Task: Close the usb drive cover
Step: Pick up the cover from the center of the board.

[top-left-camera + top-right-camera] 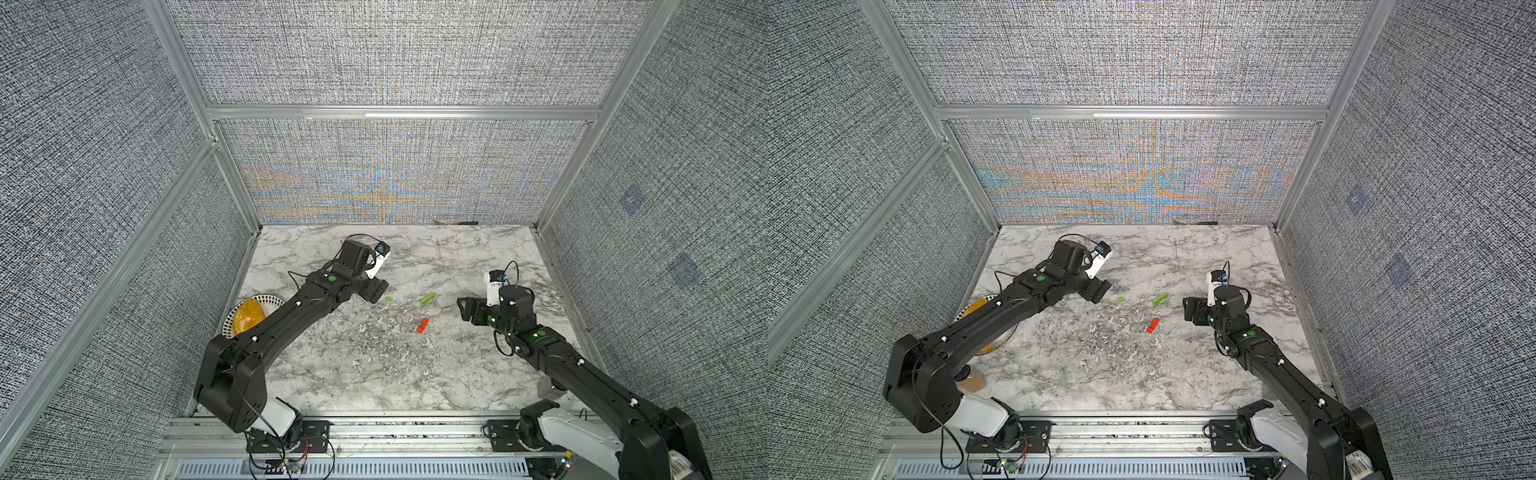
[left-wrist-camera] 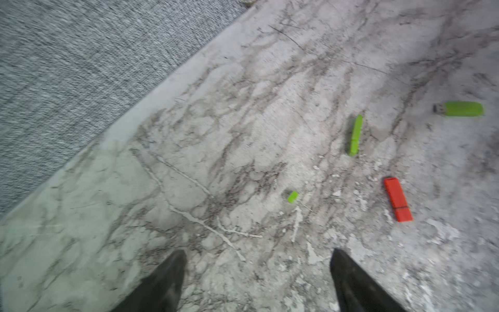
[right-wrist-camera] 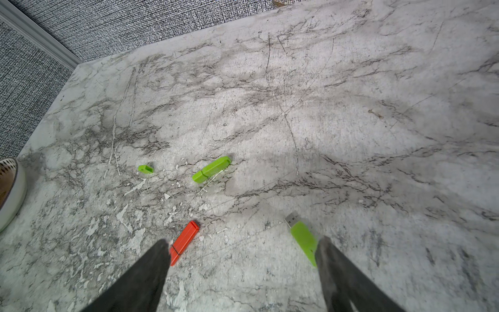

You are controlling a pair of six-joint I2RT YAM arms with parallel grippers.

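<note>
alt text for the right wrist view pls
The red usb drive lies on the marble table with its cover on, close to the right gripper, whose jaws are open and empty. A bare-plugged green drive, a capped green stick and a loose green cap lie nearby.

Left arm (image 1: pixel 289 318) reaching long and diagonal toward the middle, left gripper (image 2: pixel 259 259) splayed wide with nothing between its fingers, right arm (image 1: pixel 582 370) angled in from its side, right gripper (image 3: pixel 243 248) spread wide too, empty, pointing inward.
</note>
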